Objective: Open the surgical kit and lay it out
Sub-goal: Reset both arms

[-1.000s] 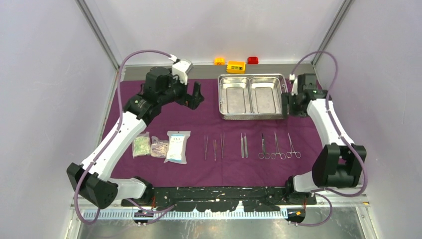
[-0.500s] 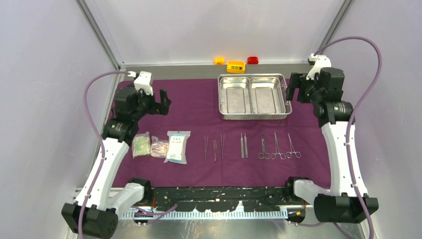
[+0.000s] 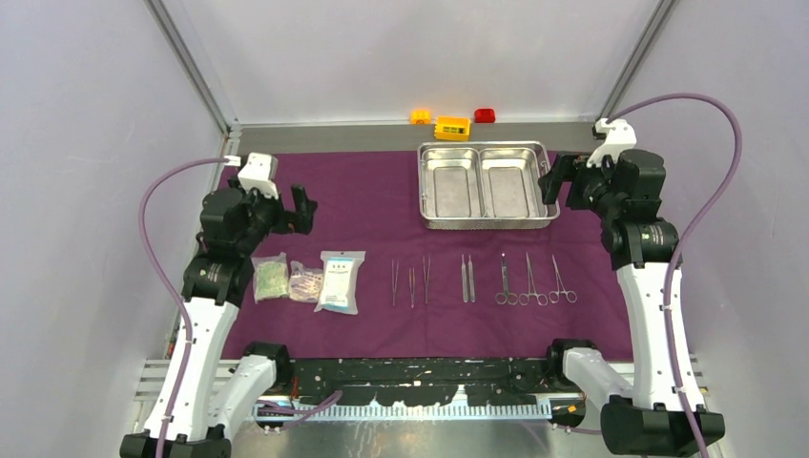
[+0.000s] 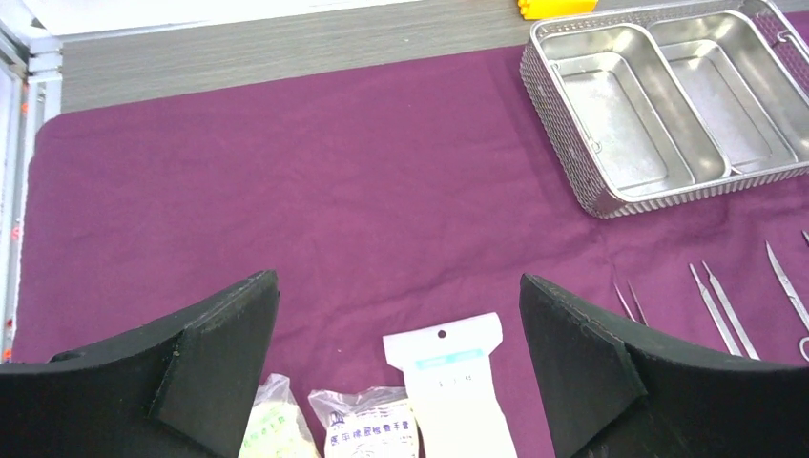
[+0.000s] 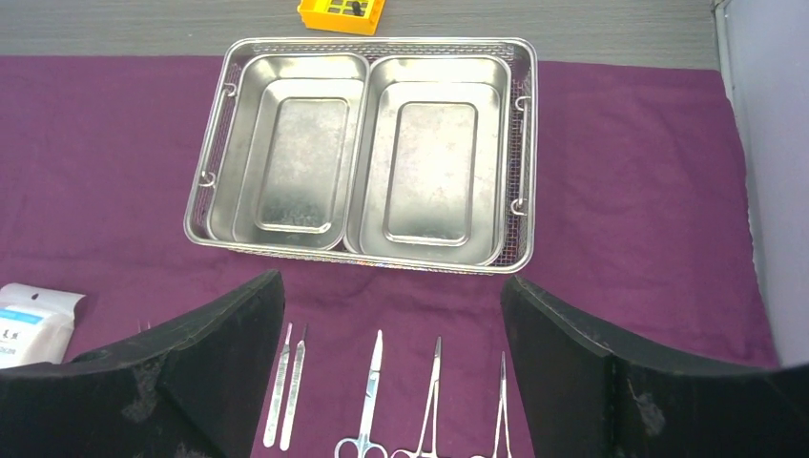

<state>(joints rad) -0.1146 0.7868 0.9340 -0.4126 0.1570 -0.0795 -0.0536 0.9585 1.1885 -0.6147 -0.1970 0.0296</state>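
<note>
Observe both hands first. The left gripper (image 3: 303, 208) hangs above the left part of the purple cloth (image 3: 372, 205), clear of its surface. Its jaws are spread wide, and its wrist view shows cloth and packets between the two black fingers (image 4: 210, 353). It holds nothing and touches nothing.

The right gripper (image 3: 553, 181) hangs at the right end of the steel tray (image 3: 488, 146), near the cloth's far right corner. Its jaws are likewise fully apart. Its wrist view shows the fingers (image 5: 591, 372) flanking the scene below without contact, and nothing is pinched.

Locate the kit as follows. The cloth lies flat and covers most of the worktop (image 3: 315, 136). The tray sits on the cloth at its far edge, right of centre. You see only bare metal in both compartments.

The instruments lie in one row along the near half of the cloth, parallel to each other and apart:
- tweezers (image 3: 411, 281), at the left end of the row;
- scissors (image 3: 504, 281), to their right;
- clamps (image 3: 537, 281), at the right end.

Three packets (image 3: 341, 281) lie side by side beyond the left end of that row, just below the left gripper.

The toy bricks (image 3: 452, 127) stand off the cloth, at the worktop's far edge behind the tray.
</note>
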